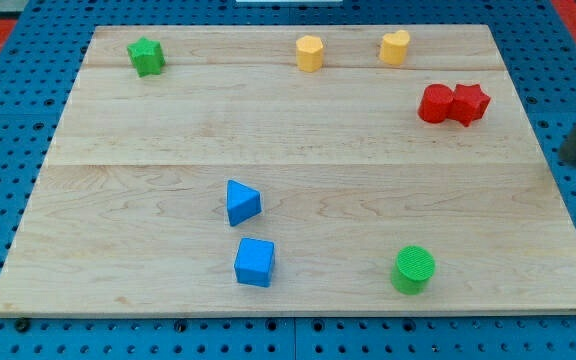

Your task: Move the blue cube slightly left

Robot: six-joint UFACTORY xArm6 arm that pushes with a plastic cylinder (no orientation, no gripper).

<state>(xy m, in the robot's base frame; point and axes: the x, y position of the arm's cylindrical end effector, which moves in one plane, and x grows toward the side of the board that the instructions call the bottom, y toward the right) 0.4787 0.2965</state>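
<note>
The blue cube (pixel 255 262) lies near the view's bottom, left of centre, on the wooden board (pixel 328 150). A blue triangular block (pixel 242 203) sits just above it, apart from it. My tip (pixel 572 157) is the lower end of the dark rod at the view's right edge, just off the board's right side. It is far to the right of the blue cube, higher in the view, and touches no block.
A green star (pixel 146 56) lies at the top left. A yellow hexagonal block and a yellow heart-like block (pixel 395 47) lie at the top. A red cylinder (pixel 435 104) touches a red star (pixel 469 103) at the right. A green cylinder (pixel 413 270) lies at the bottom right.
</note>
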